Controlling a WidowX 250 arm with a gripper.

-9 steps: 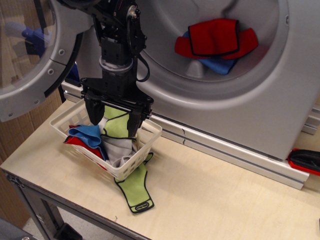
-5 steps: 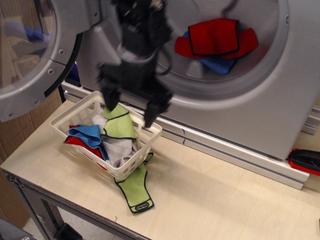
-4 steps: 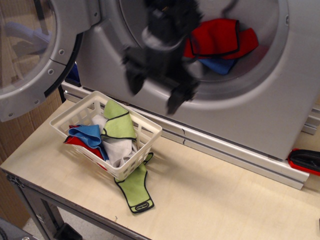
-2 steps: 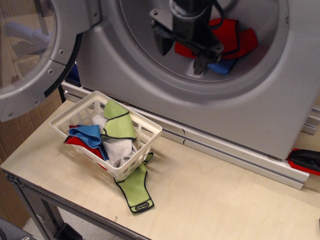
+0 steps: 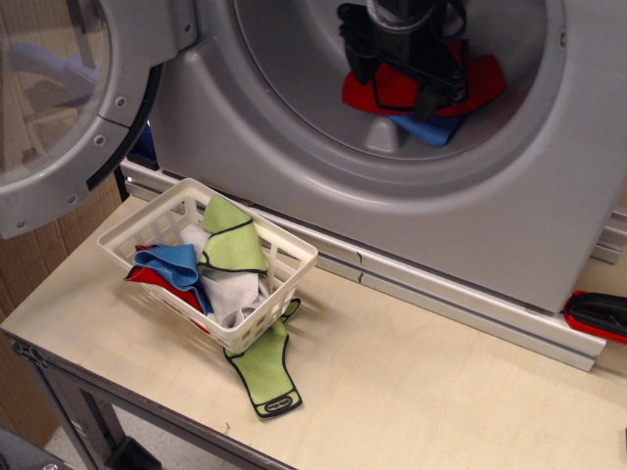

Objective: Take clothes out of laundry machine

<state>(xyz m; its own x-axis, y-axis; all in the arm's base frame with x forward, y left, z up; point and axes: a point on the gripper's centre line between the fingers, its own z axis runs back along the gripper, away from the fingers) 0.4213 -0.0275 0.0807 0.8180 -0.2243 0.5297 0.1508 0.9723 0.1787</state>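
The silver-grey laundry machine [image 5: 509,206] fills the back, its round door [image 5: 69,108] swung open at the left. Inside the drum lie red clothes with black edging [image 5: 392,90] on top of a blue one [image 5: 431,129]. My black gripper [image 5: 397,86] reaches into the porthole, fingers spread open just over the red cloth, holding nothing that I can see. Part of the red pile is hidden behind it.
A white lattice basket [image 5: 284,284] on the wooden table holds green, blue, red and grey cloths. A green cloth [image 5: 265,370] hangs out onto the table in front of it. A red and black object [image 5: 598,315] lies at the right edge.
The gripper rose from the basket, left the green cloth there, swung up and right, and entered the drum over the red clothes.
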